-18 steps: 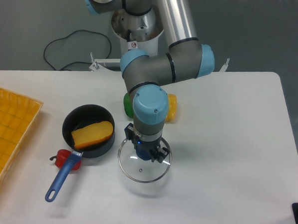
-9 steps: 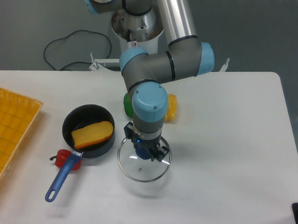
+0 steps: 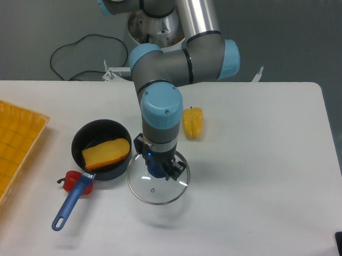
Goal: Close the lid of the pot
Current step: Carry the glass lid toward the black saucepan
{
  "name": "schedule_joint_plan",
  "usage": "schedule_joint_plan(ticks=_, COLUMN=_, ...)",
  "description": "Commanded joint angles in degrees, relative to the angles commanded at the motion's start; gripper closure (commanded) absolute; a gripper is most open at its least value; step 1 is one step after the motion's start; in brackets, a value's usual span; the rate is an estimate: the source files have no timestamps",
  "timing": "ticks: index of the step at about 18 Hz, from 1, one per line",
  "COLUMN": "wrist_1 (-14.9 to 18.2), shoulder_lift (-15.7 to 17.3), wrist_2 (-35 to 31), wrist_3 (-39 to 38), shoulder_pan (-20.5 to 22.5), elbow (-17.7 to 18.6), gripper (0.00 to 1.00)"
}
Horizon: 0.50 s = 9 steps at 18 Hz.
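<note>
The gripper is clamped on the lid at its central knob and has carried it leftward in the last second, so the glass disc now hangs just beside the pot, near the middle of the worktop. The pot is uncovered, a yellow wedge inside. The shift also uncovers the yellow pepper behind. One more slide left looks needed before lowering.

lid nearer pot now
</note>
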<state>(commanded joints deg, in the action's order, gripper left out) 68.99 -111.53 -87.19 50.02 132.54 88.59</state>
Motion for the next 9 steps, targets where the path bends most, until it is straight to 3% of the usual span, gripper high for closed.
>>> schedule_joint_plan(ticks=9, wrist_1=0.2, shoulder_lift=1.4, wrist_2=0.1, wrist_3=-2.2, shoulder_pan=-2.1, elbow=1.8, gripper=0.43)
